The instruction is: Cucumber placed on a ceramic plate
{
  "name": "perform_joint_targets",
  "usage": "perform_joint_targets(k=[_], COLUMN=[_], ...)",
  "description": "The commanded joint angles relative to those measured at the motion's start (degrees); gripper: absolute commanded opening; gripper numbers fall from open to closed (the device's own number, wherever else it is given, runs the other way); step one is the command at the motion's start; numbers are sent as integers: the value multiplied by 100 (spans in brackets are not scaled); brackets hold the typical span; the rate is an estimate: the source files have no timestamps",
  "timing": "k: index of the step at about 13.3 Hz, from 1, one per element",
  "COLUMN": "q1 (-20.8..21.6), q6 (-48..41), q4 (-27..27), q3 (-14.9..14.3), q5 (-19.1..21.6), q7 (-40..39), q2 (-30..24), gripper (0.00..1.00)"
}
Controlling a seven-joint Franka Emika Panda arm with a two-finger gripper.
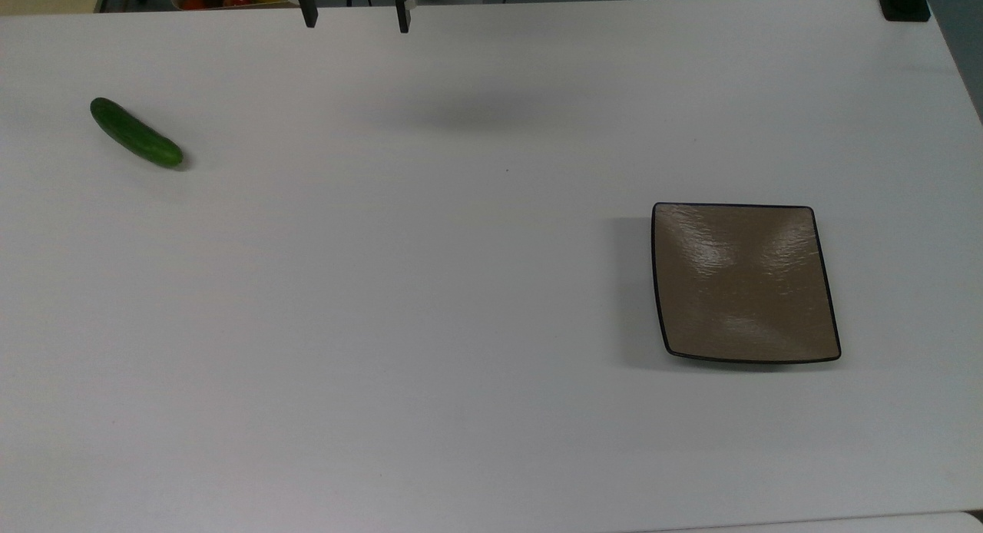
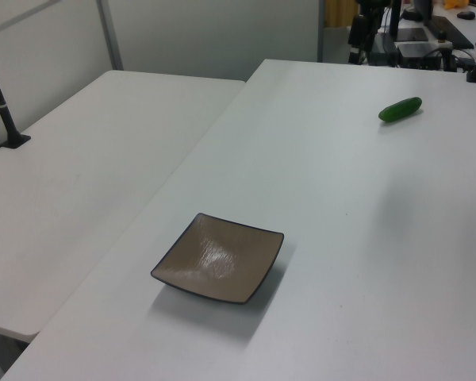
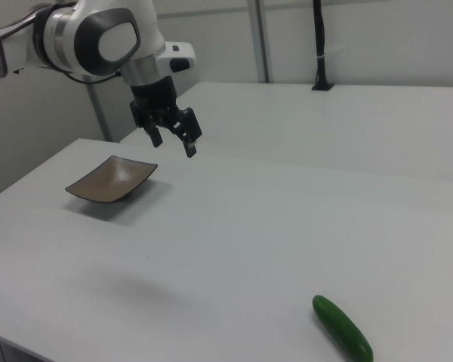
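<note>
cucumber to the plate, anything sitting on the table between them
Nothing visible does. In the top view the small dark green cucumber lies far left, the square glossy brown ceramic plate far right, with bare white table between. The plate holds nothing.

Two white tables (image 2: 79,182) side by side — pale partition walls (image 2: 214,36).

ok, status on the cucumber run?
Gripper open, empty, raised above the table. Cucumber lying at the top view's left, untouched. Ceramic plate bare at the top view's right. Nothing between them.
</note>
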Motion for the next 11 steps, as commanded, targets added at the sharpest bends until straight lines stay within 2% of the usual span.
perform_joint_targets(k=[1, 8, 11], q1=[56, 73, 38], q6=[29, 21, -23], q4=[-65, -74, -83], q3=[-57, -57, -57], q5=[116, 37, 37], q7=[132, -16, -893], q2=[-66, -66, -66], gripper=[100, 100, 100])
